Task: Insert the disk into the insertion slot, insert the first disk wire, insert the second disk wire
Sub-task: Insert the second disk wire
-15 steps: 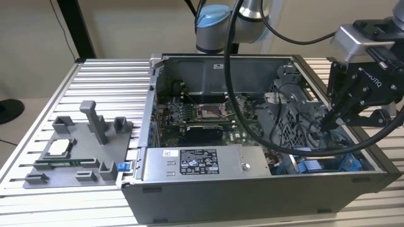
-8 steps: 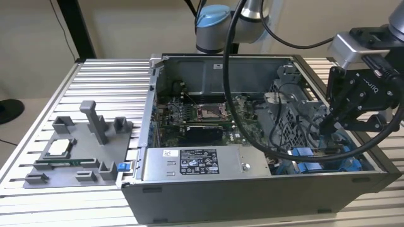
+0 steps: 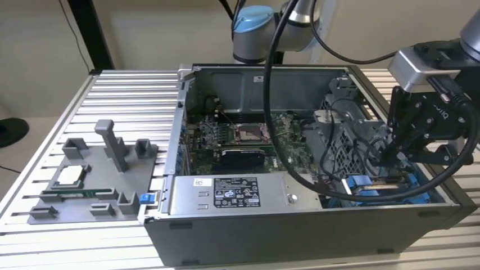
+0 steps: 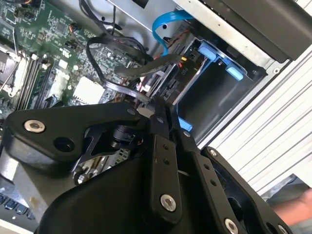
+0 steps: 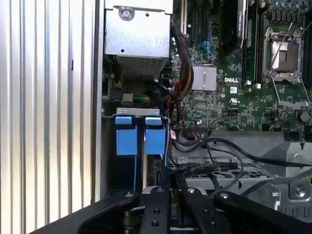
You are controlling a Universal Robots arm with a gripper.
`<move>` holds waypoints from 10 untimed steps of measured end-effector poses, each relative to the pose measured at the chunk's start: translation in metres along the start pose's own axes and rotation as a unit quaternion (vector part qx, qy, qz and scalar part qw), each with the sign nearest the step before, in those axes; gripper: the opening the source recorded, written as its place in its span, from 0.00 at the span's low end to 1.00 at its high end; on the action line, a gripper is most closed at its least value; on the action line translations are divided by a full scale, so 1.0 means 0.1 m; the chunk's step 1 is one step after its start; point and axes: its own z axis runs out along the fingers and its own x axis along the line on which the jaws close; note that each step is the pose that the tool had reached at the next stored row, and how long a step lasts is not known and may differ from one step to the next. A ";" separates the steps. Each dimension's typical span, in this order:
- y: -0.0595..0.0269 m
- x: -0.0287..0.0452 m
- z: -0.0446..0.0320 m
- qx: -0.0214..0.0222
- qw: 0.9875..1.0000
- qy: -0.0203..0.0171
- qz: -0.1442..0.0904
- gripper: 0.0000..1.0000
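- Black gripper links sit closest to our wrist cameras; its fingers look pressed together on a flat black cable, though we cannot be sure.
- Just beyond the fingertips we see the insertion slot with its blue tabs, at the computer case corner.
- Farther out lies the motherboard.

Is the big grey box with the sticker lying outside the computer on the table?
No, the grey box sits inside the computer case, along its front wall in the exterior view.
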 end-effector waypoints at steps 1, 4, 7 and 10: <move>0.000 0.010 0.005 0.000 1.000 0.000 0.001 0.00; -0.001 0.035 0.021 0.001 1.000 0.000 0.006 0.00; -0.002 0.056 0.041 0.002 1.000 -0.001 0.010 0.00; -0.003 0.074 0.061 0.003 1.000 -0.001 0.015 0.00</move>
